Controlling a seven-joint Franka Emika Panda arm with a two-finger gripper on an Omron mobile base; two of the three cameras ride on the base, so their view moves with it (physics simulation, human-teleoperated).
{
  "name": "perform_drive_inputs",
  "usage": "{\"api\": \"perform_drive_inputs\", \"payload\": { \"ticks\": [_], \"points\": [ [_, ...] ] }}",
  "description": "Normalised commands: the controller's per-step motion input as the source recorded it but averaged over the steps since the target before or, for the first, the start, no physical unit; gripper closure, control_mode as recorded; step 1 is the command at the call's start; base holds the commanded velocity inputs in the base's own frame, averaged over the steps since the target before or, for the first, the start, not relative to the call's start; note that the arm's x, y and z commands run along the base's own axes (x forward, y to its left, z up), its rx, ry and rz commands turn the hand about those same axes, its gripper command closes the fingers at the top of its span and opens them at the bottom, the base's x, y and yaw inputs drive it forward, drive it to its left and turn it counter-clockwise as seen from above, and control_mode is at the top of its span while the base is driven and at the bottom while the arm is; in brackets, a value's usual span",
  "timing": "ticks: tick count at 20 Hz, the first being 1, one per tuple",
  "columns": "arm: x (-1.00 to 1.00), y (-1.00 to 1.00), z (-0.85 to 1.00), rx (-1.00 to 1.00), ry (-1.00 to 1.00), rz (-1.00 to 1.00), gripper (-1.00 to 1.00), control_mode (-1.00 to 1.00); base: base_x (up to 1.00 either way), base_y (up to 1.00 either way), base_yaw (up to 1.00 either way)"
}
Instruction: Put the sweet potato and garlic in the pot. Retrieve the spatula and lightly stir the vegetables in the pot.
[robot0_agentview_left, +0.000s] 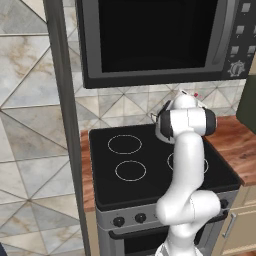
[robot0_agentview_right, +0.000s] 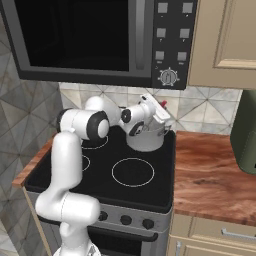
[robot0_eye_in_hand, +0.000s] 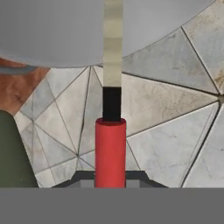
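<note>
Overhead, pincer (robot0_eye_in_hand: 110, 181) grips spatula (robot0_eye_in_hand: 111, 109), tilted above pot (robot0_agentview_right: 148, 139).

Brushed grey metal pot (robot0_agentview_right: 147, 140) on a glossy black glass cooktop (robot0_agentview_right: 135, 187) (reddish wood-grain counter (robot0_agentview_right: 210, 175) beside).

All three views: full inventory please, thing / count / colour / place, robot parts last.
pot: 1, grey metal, back right burner of the stove
spatula: 1, red handle, black neck, pale blade, held in the gripper, blade reaching to the pot's wall
stove: 1, black top with white burner rings, grey front with dark knobs
microwave: 1, dark door, grey panel with buttons and a dial, above the stove
counter: 1, reddish wood, right of the stove
dark green appliance: 1, on the counter at far right
gripper: 1, white, closed on the spatula handle above the pot
</note>
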Motion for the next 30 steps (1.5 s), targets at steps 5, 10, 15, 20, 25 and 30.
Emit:
{"api": "perform_drive_inputs", "payload": {
  "ticks": [5, 10, 15, 20, 25, 30],
  "points": [
    [0.25, 0.32, -0.45, -0.12, 0.0, 0.0, 1.0, -1.0, 0.0, 0.0, 0.0],
    [0.36, 0.27, -0.36, -0.09, -0.08, 0.0, 1.0, -1.0, 0.0, 0.0, 0.0],
    [0.47, 0.26, -0.36, -0.1, -0.14, 0.0, 1.0, -1.0, 0.0, 0.0, 0.0],
    [0.39, 0.23, -0.35, -0.1, -0.15, 0.0, 1.0, -1.0, 0.0, 0.0, 0.0],
    [0.02, 0.0, -0.26, -0.15, -0.06, -0.05, 1.0, -1.0, 0.0, 0.0, 0.0],
    [-0.02, -0.14, -0.25, -0.22, -0.08, -0.03, 1.0, -1.0, 0.0, 0.0, 0.0]
  ]
}}
